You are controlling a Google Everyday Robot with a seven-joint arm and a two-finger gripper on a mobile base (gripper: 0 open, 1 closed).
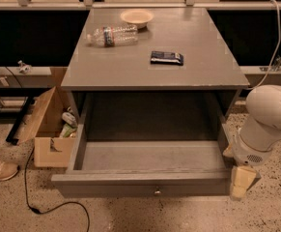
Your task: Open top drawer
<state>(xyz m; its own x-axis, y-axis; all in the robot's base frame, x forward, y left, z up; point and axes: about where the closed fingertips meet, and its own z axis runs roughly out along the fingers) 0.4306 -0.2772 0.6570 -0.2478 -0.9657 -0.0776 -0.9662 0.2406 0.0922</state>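
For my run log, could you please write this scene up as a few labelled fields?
top drawer: pulled well out, the grey floor of its box showing
knob: centre of the drawer front, nothing on it
pincer: by the drawer's front right corner, away from the knob; contact with the drawer cannot be told
cabinet top: plastic bottle on its side, bowl, dark packet
floor, left: open cardboard box, shoe, black cable
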